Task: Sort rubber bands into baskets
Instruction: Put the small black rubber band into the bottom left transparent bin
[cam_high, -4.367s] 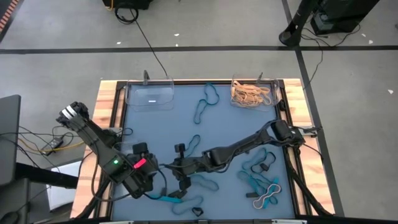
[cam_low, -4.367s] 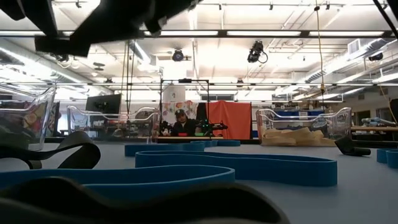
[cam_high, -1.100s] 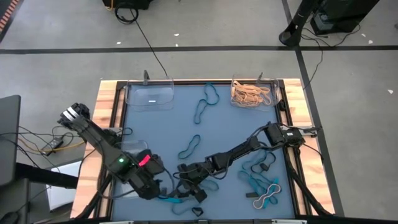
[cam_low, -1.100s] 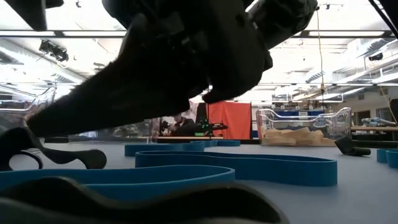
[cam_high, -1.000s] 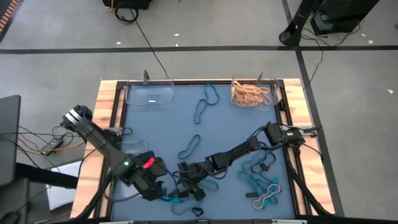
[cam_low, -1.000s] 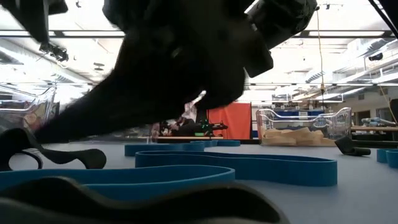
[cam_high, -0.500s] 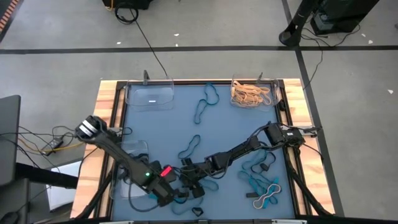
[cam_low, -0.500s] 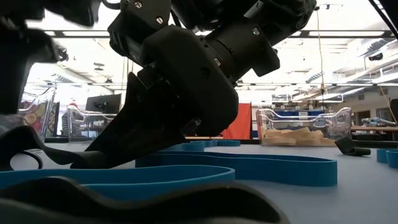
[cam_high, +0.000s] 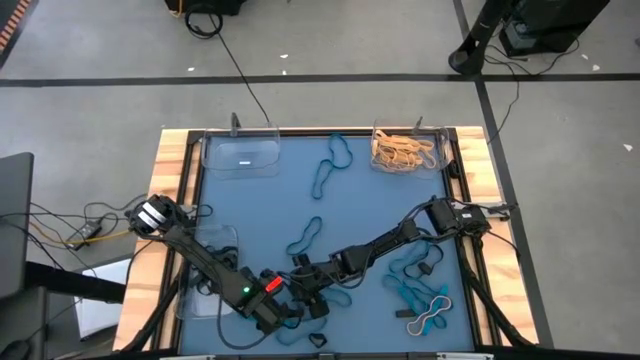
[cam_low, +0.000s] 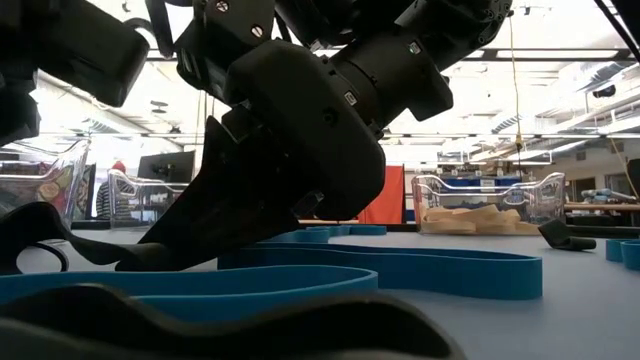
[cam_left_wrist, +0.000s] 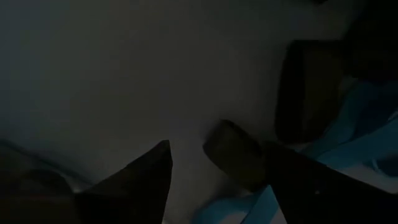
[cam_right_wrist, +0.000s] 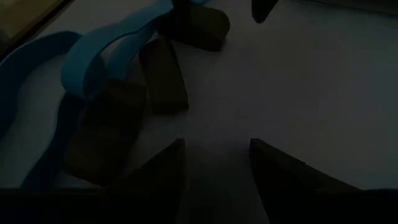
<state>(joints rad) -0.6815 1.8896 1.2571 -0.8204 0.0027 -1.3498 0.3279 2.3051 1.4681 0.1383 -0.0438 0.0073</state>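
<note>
My left gripper (cam_high: 290, 318) (cam_left_wrist: 193, 155) points down near the table's front edge, open over bare table. A black rubber band's rounded end (cam_left_wrist: 233, 152) lies by one finger; touching or not, I cannot tell. My right gripper (cam_high: 305, 285) (cam_right_wrist: 214, 155) slants down just behind it, open, bare table between its fingers. Black band pieces (cam_right_wrist: 161, 74) and a teal band (cam_right_wrist: 106, 50) lie ahead of it. Teal bands (cam_high: 335, 165) (cam_high: 305, 238) lie loose. Of the baskets, one (cam_high: 240, 158) holds nothing, one (cam_high: 440, 150) holds tan bands, and a third (cam_high: 200, 300) sits under the left arm.
More teal bands (cam_high: 410, 285), a pale band (cam_high: 430, 315) and black bands (cam_high: 430, 258) (cam_high: 318, 340) lie at the front right. A wooden frame (cam_high: 170, 180) rims the blue table. In the low view a long teal band (cam_low: 400, 268) lies close to the camera.
My left gripper has come down and gone toward the table's right and near edges, rolling at the wrist, until it stands right beside my right gripper at the cluster of bands. It has closed and opened again, and is now closing.
</note>
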